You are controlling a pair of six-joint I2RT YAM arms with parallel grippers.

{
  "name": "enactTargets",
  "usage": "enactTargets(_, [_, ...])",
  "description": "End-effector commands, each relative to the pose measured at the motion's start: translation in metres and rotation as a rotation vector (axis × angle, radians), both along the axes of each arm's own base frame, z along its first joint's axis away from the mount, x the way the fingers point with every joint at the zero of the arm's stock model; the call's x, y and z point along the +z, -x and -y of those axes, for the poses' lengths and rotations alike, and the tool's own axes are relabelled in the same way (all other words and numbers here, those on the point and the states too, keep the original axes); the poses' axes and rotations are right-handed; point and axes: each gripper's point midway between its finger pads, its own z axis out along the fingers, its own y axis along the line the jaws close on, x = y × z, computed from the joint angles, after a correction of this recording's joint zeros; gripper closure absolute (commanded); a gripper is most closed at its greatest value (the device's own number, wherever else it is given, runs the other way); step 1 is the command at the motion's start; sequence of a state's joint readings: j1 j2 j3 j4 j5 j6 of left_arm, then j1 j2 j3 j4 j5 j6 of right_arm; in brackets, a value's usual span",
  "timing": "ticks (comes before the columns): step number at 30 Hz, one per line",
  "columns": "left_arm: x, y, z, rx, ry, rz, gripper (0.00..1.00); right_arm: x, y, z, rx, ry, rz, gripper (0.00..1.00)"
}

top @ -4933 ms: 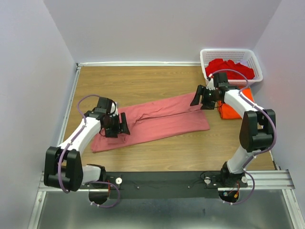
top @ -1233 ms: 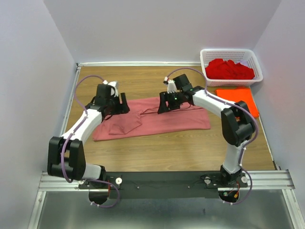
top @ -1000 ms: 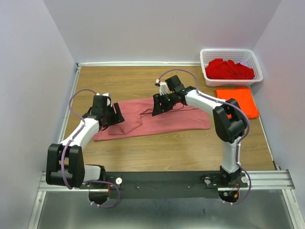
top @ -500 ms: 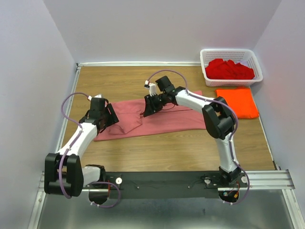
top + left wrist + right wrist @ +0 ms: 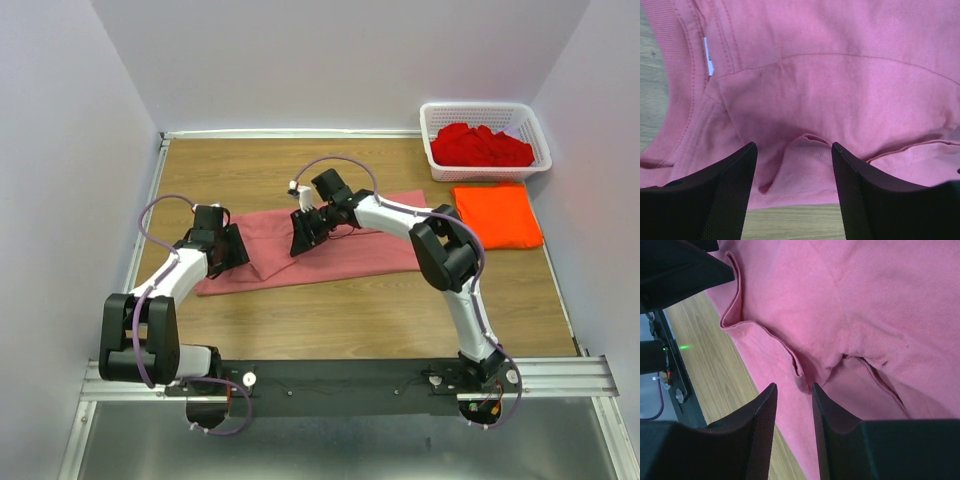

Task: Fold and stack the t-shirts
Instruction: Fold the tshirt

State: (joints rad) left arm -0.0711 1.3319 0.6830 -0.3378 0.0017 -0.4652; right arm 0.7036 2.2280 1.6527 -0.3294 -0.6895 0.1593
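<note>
The large salmon-pink t-shirt [image 5: 350, 245] lies flat across the wooden table, folded into a long strip with bunched folds at its left part. My left gripper [image 5: 228, 250] is open and empty over the shirt's left end; its wrist view shows the collar, a white label [image 5: 707, 55] and a cloth ridge between the open fingers [image 5: 794, 147]. My right gripper [image 5: 305, 232] hovers low over the shirt's middle-left, with its jaws narrowly open [image 5: 793, 387] just short of a raised fold [image 5: 799, 372]. A folded orange t-shirt [image 5: 497, 215] lies at the right. Red t-shirts [image 5: 480, 145] fill the basket.
The white lattice basket [image 5: 436, 150] stands at the back right corner, just behind the orange shirt. Bare wood [image 5: 300, 165] lies behind the pink shirt and in front of it [image 5: 330, 320]. Walls close in the table on three sides.
My right gripper has moved from the shirt's right end leftward to its middle-left. My left gripper has shifted about the left end. The shirt's left part now has a bunched fold.
</note>
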Motion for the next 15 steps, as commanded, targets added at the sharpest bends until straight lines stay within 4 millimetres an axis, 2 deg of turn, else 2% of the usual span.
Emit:
enactTargets(1, [0.005, -0.009, 0.005, -0.037, 0.023, 0.032, 0.32, -0.002, 0.005, -0.014, 0.05, -0.033, 0.006, 0.59])
enactTargets(9, [-0.001, -0.009, 0.004, -0.041, 0.017, 0.021, 0.34, -0.012, 0.006, -0.015, 0.054, -0.022, -0.004, 0.6])
enactTargets(15, [-0.002, -0.007, 0.003, -0.027, 0.017, 0.021, 0.4, -0.015, 0.007, -0.016, 0.059, -0.023, -0.014, 0.64])
